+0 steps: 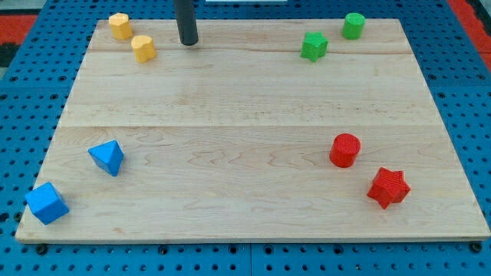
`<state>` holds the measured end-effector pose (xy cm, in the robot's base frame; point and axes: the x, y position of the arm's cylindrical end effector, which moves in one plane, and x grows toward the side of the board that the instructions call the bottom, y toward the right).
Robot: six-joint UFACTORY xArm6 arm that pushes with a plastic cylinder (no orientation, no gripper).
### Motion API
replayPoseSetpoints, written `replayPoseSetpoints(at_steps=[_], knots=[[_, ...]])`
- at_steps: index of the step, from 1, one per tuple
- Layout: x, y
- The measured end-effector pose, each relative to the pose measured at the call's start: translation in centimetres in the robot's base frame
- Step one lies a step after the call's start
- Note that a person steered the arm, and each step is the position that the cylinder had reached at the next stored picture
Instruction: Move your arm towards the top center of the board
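Observation:
My tip rests on the wooden board near the view's top, left of the board's centre line. The dark rod rises from it out of the view's top edge. Two yellow blocks lie to its left: one close by, the other nearer the top left corner. The tip touches neither. A green star-shaped block and a green cylinder lie at the top right.
A red cylinder and a red star-shaped block lie at the lower right. Two blue blocks lie at the lower left, one triangular, one cube-like near the corner. Blue pegboard surrounds the board.

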<state>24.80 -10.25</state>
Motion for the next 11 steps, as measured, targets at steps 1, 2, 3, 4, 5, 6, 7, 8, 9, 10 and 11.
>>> replayPoseSetpoints(at_steps=[1,2,3,4,5,6,7,8,9,10,11], knots=[[0.0,0.5],[0.0,1.0],[0.0,1.0],[0.1,-0.4],[0.3,-0.4],[0.3,0.5],[0.3,0.6],[-0.3,1.4],[-2.1,1.3],[-3.7,1.3],[-5.0,0.7]])
